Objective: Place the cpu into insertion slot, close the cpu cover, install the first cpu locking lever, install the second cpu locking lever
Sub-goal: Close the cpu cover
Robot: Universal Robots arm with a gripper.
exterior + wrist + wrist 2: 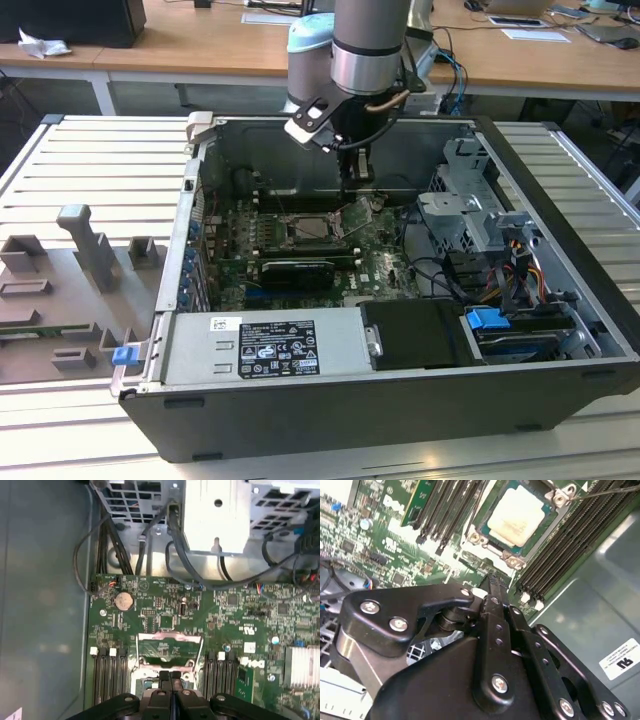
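Table: pale grey metal table (90, 160), its top made of long parallel ribbed slats.
Computer case: black computer case (330, 430) lies on its side directly on the slats with its open side up. It covers the middle of the table and the exterior view's right.
Fixture tray: flat grey fixture tray (50, 310) with raised blocks and posts rests on the slats at the exterior view's left, just beside the case.
Blue clip: small blue clip (124, 354) sits at the tray's edge nearest the case.

Ext. high; wrist views over board (230, 625)
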